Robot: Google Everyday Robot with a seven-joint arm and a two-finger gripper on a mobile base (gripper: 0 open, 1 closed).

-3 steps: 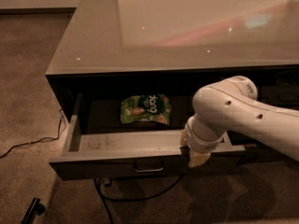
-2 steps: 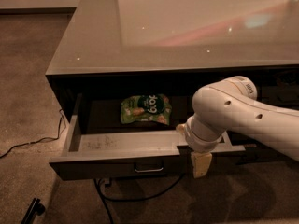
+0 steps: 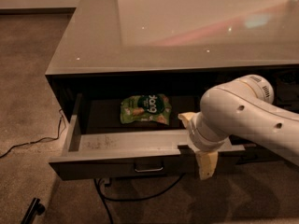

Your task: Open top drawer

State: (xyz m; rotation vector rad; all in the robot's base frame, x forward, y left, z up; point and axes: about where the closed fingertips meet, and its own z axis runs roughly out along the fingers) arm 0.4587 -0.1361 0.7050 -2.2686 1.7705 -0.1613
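The top drawer (image 3: 117,166) is pulled out from under the grey glossy tabletop (image 3: 187,31). Its lighter grey floor (image 3: 126,141) shows. Its small metal bar handle (image 3: 148,167) sits at the centre of the front. A green snack bag (image 3: 145,109) lies at the back of the drawer. My gripper (image 3: 196,142) is at the right part of the drawer front, to the right of the handle. One yellowish finger (image 3: 206,165) hangs in front of the drawer face and the other (image 3: 186,118) is over the drawer's inside. They are spread apart and hold nothing.
My white arm (image 3: 252,115) reaches in from the right and hides the drawer's right end. A black cable (image 3: 28,143) runs over the carpet on the left and another (image 3: 140,196) under the drawer. A small black object (image 3: 33,210) lies at the lower left.
My gripper has shifted slightly up and to the right along the drawer front. The drawer and the bag have not moved.
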